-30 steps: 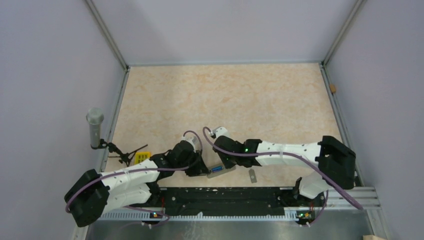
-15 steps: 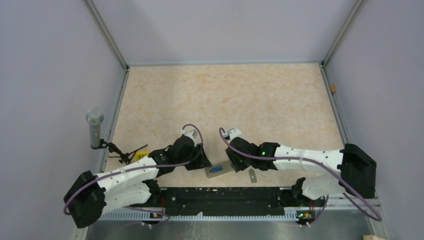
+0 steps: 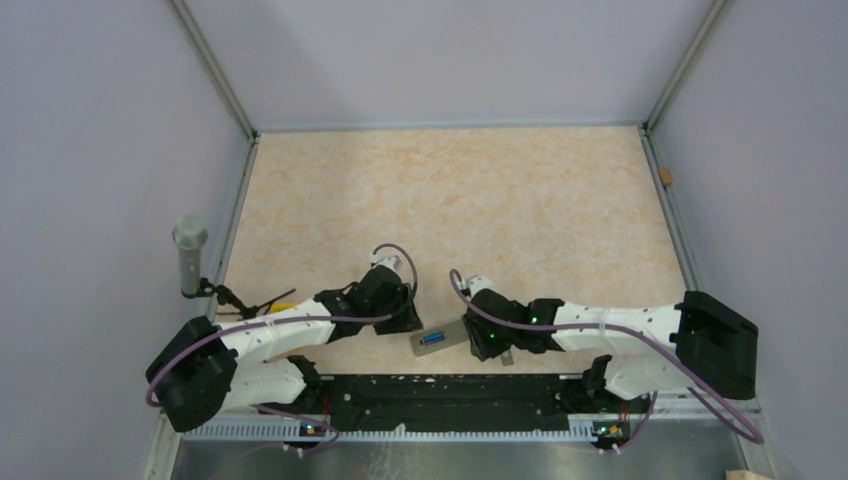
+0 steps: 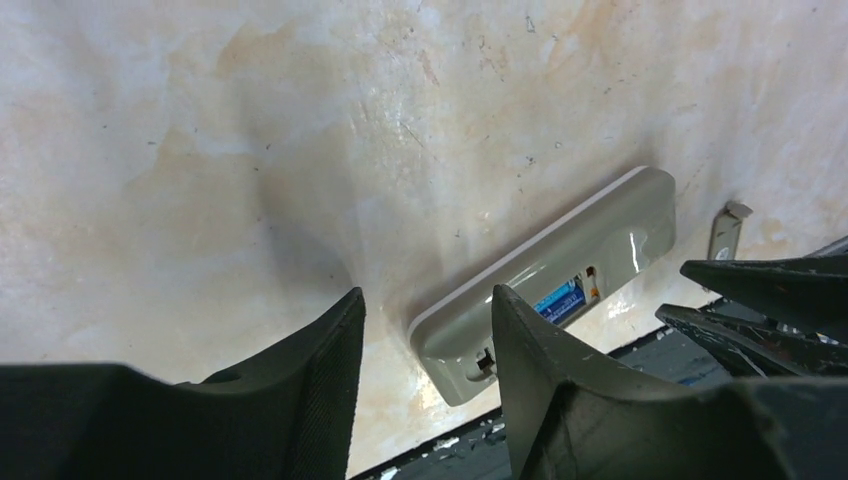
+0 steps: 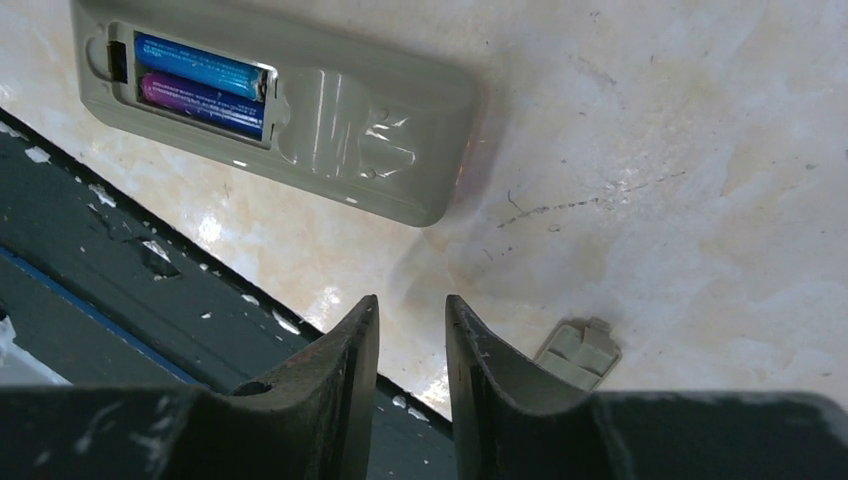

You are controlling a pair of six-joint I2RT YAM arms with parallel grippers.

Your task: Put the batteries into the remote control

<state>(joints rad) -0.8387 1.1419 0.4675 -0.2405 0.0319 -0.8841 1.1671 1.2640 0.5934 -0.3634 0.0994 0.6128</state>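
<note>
Blue and purple cylindrical batteries (image 5: 200, 82) seated in slim grey-backed remote control (image 5: 330, 125). Small grey cover (image 5: 578, 355) to right best gripped edgewise by right gripper (image 5: 410, 310), narrowly parted, empty; left gripper (image 4: 425, 300) wider, empty.

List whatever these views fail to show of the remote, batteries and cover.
- Remote control button face: hidden in every view, since it lies grey back up.
- Batteries: left wrist view, the right finger covers part; top view, too small.
- Cover piece: right wrist view, lower edge behind the right gripper.
</note>
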